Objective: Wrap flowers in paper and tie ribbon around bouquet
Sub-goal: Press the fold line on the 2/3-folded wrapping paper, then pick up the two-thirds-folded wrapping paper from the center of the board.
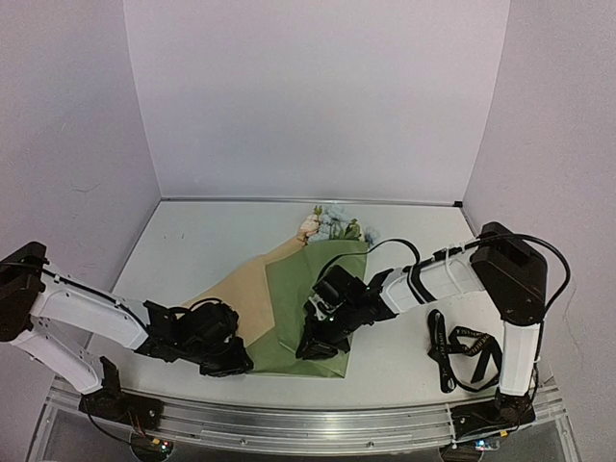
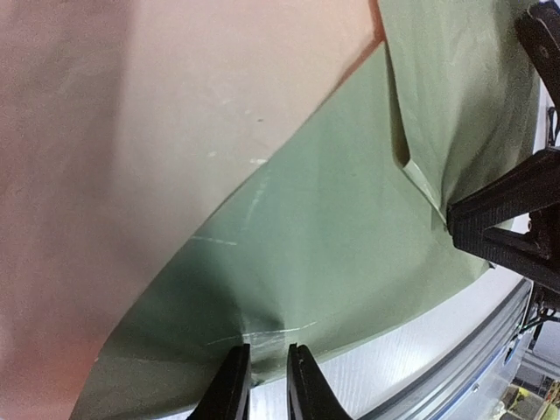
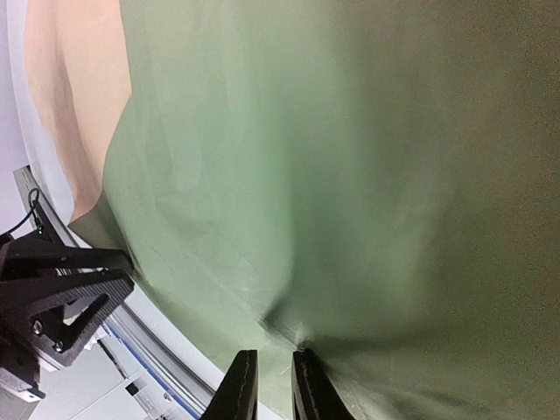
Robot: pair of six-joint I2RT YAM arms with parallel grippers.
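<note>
Left end effector [image 2: 267, 354] and right end effector [image 3: 271, 359] each pinch the paper's [image 1: 289, 308] near edge, jaws nearly closed. Flowers [image 1: 332, 223] protrude at its far end. Wrapping step in hand. Next: fold the paper over snugly. Ribbon [image 1: 462, 351] untouched.

Materials noted.

- The paper [image 1: 289, 313]: the olive face is matt and smooth, with fine pale creases and scuff lines near the lower edge. The tan face is plain kraft, also matt.
- The ribbon [image 1: 438, 346]: black cloth, dull finish.
- The table [image 1: 192, 241]: white, matt, lightly scuffed.
- The rail [image 1: 308, 416] at the near edge: bare metal with a satin sheen.
- The arm shells [image 1: 82, 313]: white plastic, smooth, with a mild gloss.
- The left gripper [image 2: 269, 348] and right gripper [image 3: 275, 353]: black plastic fingers, smooth, semi-matt.
- The walls [image 1: 308, 96]: pale, flat matt.
- The flowers [image 1: 332, 223]: too small to tell the material.
</note>
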